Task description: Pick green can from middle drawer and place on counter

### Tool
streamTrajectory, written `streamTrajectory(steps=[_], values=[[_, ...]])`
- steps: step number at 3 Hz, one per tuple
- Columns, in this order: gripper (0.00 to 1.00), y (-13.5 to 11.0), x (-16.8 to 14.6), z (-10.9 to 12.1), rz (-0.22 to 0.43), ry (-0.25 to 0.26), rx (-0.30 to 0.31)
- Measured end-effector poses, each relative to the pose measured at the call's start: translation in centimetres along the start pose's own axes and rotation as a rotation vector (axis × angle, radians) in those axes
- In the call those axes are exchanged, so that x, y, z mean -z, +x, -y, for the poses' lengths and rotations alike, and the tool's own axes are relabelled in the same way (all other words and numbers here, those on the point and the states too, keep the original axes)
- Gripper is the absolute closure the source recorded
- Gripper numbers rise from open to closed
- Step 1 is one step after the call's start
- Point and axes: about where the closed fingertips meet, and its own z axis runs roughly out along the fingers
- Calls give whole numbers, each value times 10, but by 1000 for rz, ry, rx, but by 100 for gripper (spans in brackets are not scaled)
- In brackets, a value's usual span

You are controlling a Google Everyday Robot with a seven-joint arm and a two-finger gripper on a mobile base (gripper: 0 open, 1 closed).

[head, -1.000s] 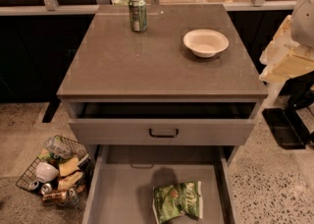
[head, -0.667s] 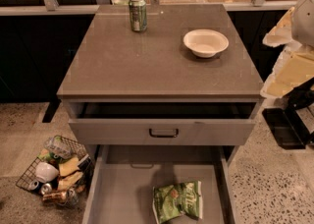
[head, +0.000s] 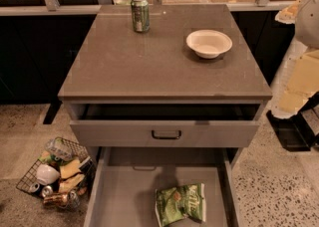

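The green can, a crumpled green foil snack bag [head: 180, 203], lies flat on the floor of the pulled-out middle drawer [head: 117, 198], towards its front right. The counter [head: 149, 64] is the grey-brown top of the cabinet above it. My gripper [head: 298, 89] hangs at the right edge of the camera view, beside the cabinet's right side. It is well above and to the right of the bag, and holds nothing that I can see. Part of the arm is cut off by the frame.
An upright green-and-silver drink can [head: 140, 14] stands at the counter's back left. A white bowl [head: 209, 43] sits at its right. A drawer front with a black handle [head: 166, 134] stands slightly open. A wire basket of rubbish [head: 55, 173] sits on the floor at the left.
The pale end of my arm has opened wider at the right edge of the view. The bag, drawers, can and bowl have not moved.
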Motion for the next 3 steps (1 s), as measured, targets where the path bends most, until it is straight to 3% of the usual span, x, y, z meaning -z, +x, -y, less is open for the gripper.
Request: streamTrajectory(steps=[1,2,3], values=[[0,7,-14,-3,-41,48,39],[0,24,-45,-21,-50,54,90],[0,46,-84,-46,-16,38,108]])
